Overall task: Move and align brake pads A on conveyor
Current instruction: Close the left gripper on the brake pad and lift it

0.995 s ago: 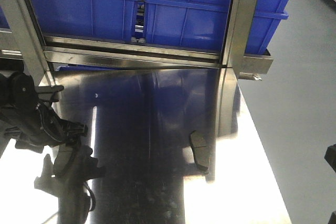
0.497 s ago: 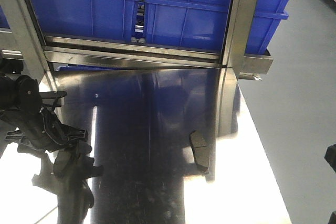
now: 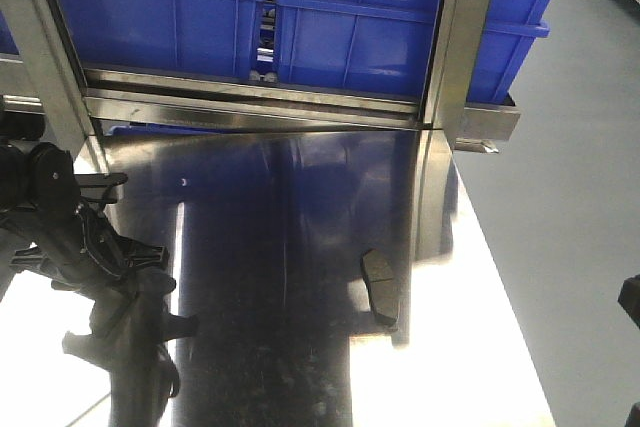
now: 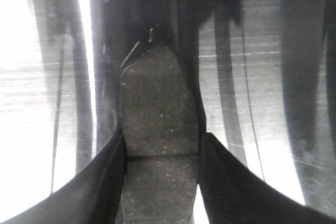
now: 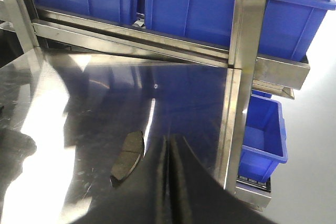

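1. Nearest, well to the left of the upright brushed-steel post, the black left gripper is seen clamped on a dark grey, grainy, oblong held brake pad. Its fingers are pressed against the two long edges at about the thin cross groove. Whether this pad is clear of the shiny steel tabletop cannot be told.
2. A slip is judged the main risk. Only narrow, hard edges are pinched, so the pad could pivot or drop while carried, and alignment would be lost. Its long axis is set along the fingers, with the tapered end pointed away from the wrist and the friction face turned towards the camera.
3. The dark right gripper is seen with its jaws together, only a thin seam showing. It would have to be parted before anything could be taken.
4. Farther on, to the near left of the post's foot, a dark grey, slightly curved loose brake pad is laid flat on the tabletop. Its long axis runs near-to-far, slightly tilted. It could be skidded across the slick steel if it were nudged off-centre.
5. Behind the post, blue plastic bins are shelved. The conveyor is not shown in any view, so the line for alignment cannot be checked.
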Controlling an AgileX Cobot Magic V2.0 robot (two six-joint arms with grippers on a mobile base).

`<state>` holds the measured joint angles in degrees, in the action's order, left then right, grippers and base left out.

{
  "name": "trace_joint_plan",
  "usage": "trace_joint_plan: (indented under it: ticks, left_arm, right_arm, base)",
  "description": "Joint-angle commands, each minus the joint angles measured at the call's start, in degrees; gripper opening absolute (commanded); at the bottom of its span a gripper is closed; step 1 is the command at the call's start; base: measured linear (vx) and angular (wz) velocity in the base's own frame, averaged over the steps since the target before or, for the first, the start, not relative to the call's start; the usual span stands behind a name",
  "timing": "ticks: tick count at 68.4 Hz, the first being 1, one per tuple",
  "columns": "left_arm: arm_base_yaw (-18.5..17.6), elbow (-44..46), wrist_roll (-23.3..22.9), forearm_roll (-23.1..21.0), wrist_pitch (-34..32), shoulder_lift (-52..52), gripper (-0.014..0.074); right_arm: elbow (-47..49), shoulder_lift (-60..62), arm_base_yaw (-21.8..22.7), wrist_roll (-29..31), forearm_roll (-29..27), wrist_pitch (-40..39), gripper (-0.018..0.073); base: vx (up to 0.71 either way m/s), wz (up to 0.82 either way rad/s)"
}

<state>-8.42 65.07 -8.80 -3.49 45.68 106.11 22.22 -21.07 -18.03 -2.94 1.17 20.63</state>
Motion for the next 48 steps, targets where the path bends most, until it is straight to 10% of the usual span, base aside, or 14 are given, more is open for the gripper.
trace_joint_plan:
  ticks: [1, 48]
  left_arm:
    - [-0.21, 1.3, 0.65, -0.33, -0.85, -3.21, 0.0103]
    - [-0.21, -1.65, 0.71, -0.38, -6.8, -7.63, 0.0]
  right_arm:
    - [1.61, -0.3, 0.24, 0.58, 0.38, -4.31, -0.001]
    - [1.61, -0.3, 0.24, 0.58, 0.38, -4.31, -0.001]
  base:
    - [0.0, 0.0]
    - [0.0, 0.0]
